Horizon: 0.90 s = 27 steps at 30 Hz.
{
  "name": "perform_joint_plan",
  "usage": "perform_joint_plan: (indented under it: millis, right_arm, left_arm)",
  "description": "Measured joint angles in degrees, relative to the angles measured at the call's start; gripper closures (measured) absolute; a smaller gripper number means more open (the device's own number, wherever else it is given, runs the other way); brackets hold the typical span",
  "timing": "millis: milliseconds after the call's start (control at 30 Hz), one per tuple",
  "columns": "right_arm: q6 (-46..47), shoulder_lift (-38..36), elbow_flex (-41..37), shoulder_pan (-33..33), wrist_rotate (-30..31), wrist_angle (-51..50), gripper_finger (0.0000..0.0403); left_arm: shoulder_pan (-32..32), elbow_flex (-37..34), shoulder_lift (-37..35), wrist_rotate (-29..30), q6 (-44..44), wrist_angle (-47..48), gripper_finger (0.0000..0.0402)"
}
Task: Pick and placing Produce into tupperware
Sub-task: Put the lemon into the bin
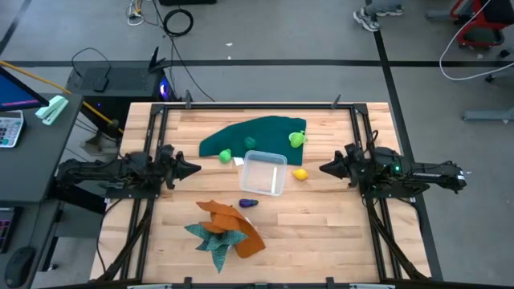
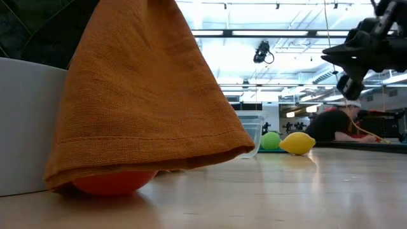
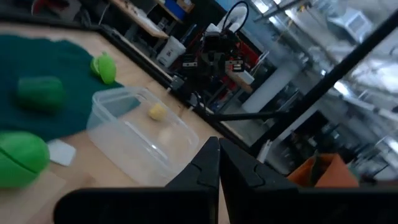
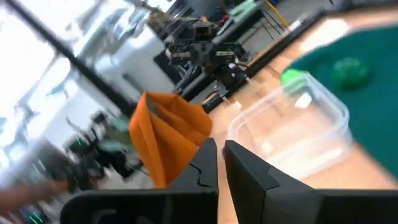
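Overhead, we see the tupperware (image 1: 263,173) at the centre of the frame, apparently empty, with the produce scattered about it. A yellow piece (image 1: 300,173) lies just right of the tub, a purple piece (image 1: 248,203) just below its lower left corner, a green piece (image 1: 226,156) near its upper left corner at the edge of the dark green cloth (image 1: 257,135), and a light green piece (image 1: 298,138) on that cloth to the upper right. A darker green piece (image 1: 250,143) also rests on the cloth above the tub. Below the tub, towards the lower centre, sits the orange cloth (image 1: 233,225) against a potted plant with teal-green leaves (image 1: 210,238); in the low view a red piece (image 2: 114,182) shows beneath the orange cloth's hem.

We find the left gripper (image 1: 191,168) at mid-left and the right gripper (image 1: 324,168) at mid-right, both well apart from the tub, each with its fingers pressed together and holding nothing.

We judge that no item is yet placed and that the step in hand is the choice and approach of a first piece. The next move, in our reading, calls for one claw to spread, descend over a nearby piece such as the yellow one, and pinch it before carrying it over the tub's rim.
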<state>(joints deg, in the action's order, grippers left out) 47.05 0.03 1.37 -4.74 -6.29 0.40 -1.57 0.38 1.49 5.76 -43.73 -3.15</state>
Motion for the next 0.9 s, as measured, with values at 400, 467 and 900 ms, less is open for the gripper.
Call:
perform_joint_plan:
  millis: [400,467,900]
  right_arm:
    - [11.5,0.0,0.1,0.0,13.3,0.5,0.0403]
    - [11.0,0.0,0.1,0.0,16.1,0.6,0.0403]
    - [9.9,0.2,0.2,0.0,28.6,1.6,0.0403]
  left_arm:
    - [0.0,0.0,0.0,2.9,-2.1,-0.4,0.0372]
    - [0.0,0.0,0.0,3.5,-2.1,-0.4,0.0374]
    - [0.2,0.0,0.0,6.6,1.2,-0.5,0.0377]
